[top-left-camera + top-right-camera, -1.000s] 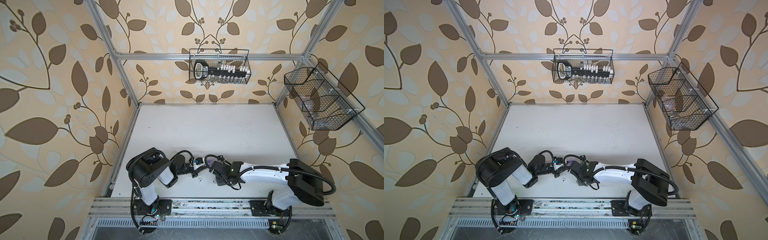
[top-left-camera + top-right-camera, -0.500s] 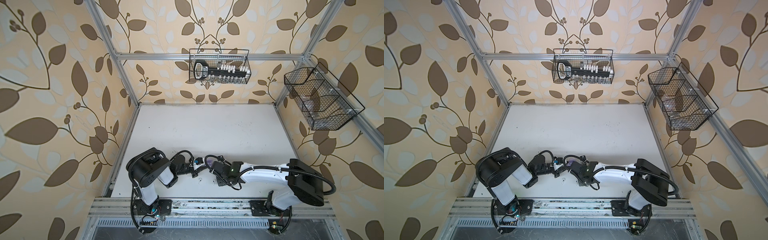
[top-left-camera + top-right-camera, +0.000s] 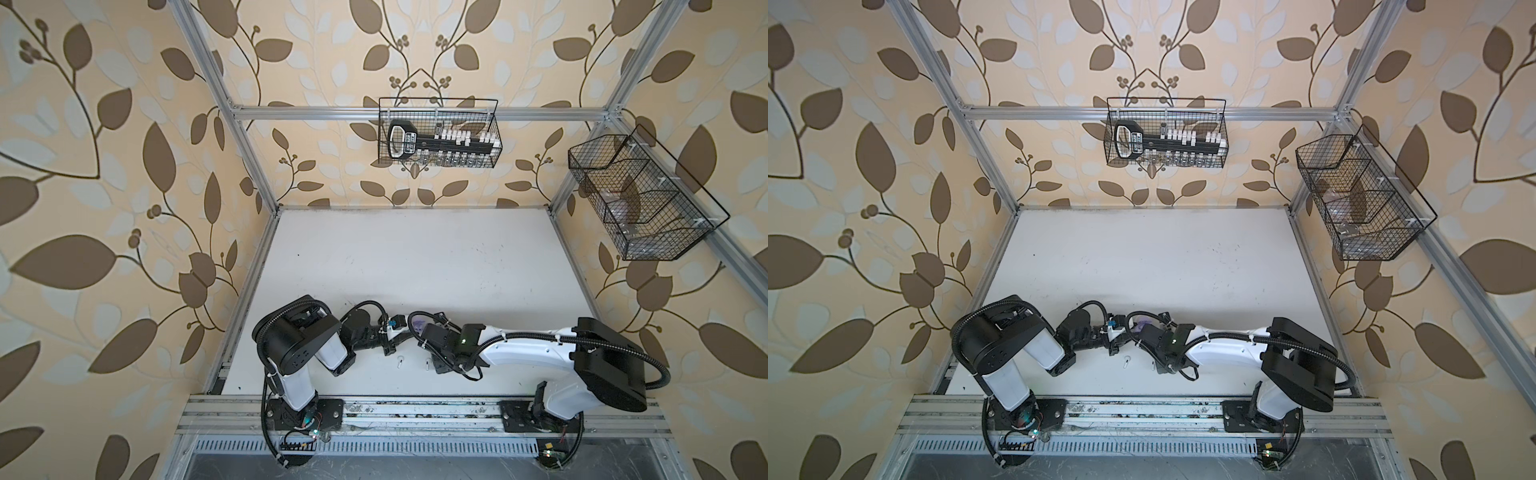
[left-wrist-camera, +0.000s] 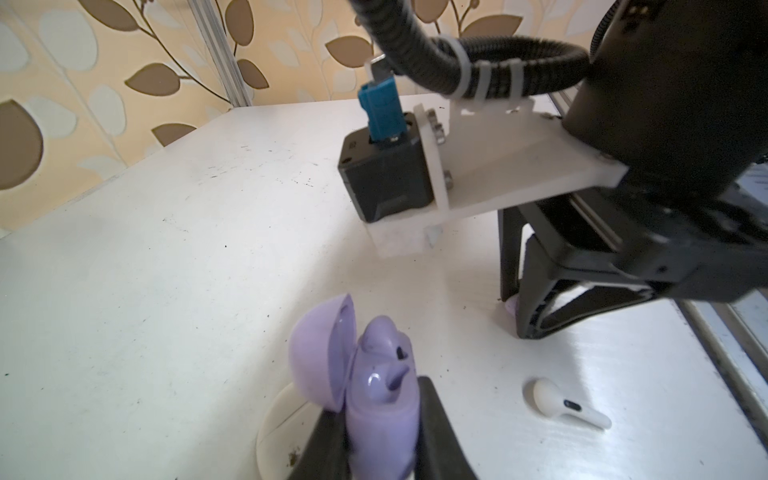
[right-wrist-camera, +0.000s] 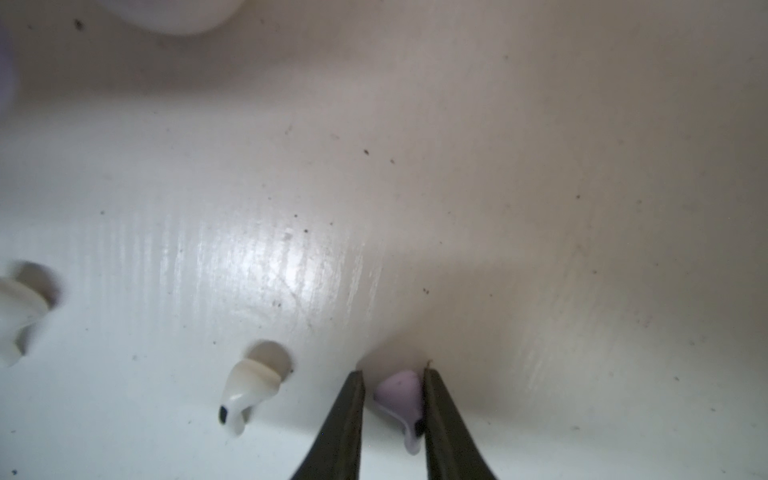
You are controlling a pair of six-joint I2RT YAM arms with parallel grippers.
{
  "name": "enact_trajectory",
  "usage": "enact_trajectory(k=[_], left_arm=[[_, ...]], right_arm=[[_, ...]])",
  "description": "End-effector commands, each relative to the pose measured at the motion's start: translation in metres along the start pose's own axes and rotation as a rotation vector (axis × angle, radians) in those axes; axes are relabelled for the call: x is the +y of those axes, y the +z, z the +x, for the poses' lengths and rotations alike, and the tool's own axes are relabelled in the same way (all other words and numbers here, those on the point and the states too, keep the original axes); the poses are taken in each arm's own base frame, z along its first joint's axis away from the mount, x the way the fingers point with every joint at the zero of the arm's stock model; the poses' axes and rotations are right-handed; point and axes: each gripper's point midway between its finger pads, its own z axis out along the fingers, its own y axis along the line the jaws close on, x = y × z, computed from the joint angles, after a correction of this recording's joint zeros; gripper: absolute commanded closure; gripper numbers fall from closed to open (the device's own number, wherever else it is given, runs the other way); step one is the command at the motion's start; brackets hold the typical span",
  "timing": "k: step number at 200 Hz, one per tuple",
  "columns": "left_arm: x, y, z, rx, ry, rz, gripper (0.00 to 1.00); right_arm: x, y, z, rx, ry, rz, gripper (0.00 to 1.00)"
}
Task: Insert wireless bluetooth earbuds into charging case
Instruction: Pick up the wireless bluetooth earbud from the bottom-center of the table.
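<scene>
My left gripper is shut on the lavender charging case, which stands upright with its lid open; a lavender earbud seems to sit in it. Low near the table's front edge, my right gripper is part open around a lavender earbud that lies on the table. Two white earbuds lie loose beside it. In both top views the white earbuds show between the two wrists, and the right gripper itself is hidden under its wrist.
A white round case lies on the table behind the lavender one. Wire baskets hang on the back wall and the right wall. The aluminium rail runs along the front edge under the bases of both arms.
</scene>
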Motion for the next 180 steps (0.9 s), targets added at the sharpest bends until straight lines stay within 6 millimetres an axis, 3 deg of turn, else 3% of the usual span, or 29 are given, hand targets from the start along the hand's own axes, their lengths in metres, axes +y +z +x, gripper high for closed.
enact_trajectory(k=[1, 180], left_arm=[[0.003, 0.001, -0.021, -0.071, 0.051, -0.013, 0.87], [0.004, 0.001, -0.021, -0.071, 0.047, -0.016, 0.87]], right_arm=[[0.001, 0.000, 0.000, 0.007, -0.015, 0.017, 0.74], [0.000, -0.005, -0.010, -0.048, 0.010, -0.006, 0.89]])
